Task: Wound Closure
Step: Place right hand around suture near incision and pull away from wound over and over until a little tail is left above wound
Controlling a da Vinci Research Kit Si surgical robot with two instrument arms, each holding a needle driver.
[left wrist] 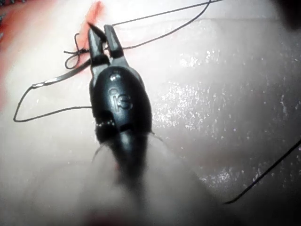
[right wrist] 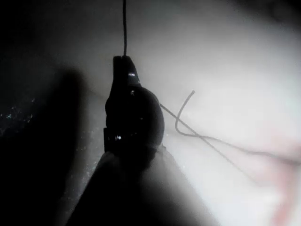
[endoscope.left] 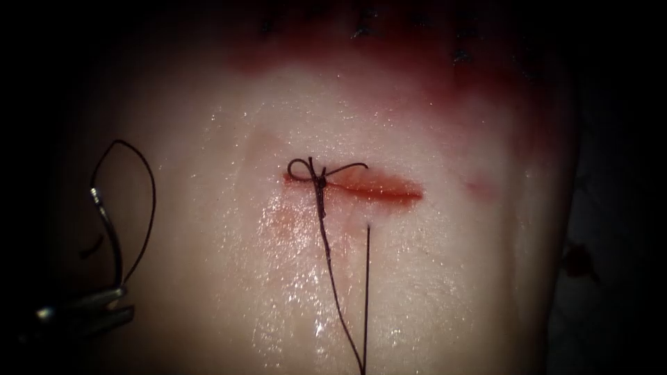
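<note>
The cut [endoscope.left: 379, 189] runs across the middle of the tissue [endoscope.left: 229, 278], with a knot [endoscope.left: 318, 175] tied at its left end. A thread [endoscope.left: 332, 278] runs from the knot down toward the near edge. Beside it a second, straight strand [endoscope.left: 366, 292] ends loose below the cut. My right tool [right wrist: 124, 59] is shut on a thread [right wrist: 125, 28]. Far left of the cut, the left tool [endoscope.left: 128, 302] has its jaws apart. The curved needle [endoscope.left: 108, 232] lies outside the tissue, one end at those jaws. A thread loop [endoscope.left: 149, 201] arcs over it.
Red fluid [endoscope.left: 389, 62] stains the far part of the tissue, with several dark marks along its far edge. A pink wet patch [endoscope.left: 285, 219] sits just below the knot. In the left wrist view the knot [left wrist: 75, 52] and needle [left wrist: 56, 80] lie beside the jaws.
</note>
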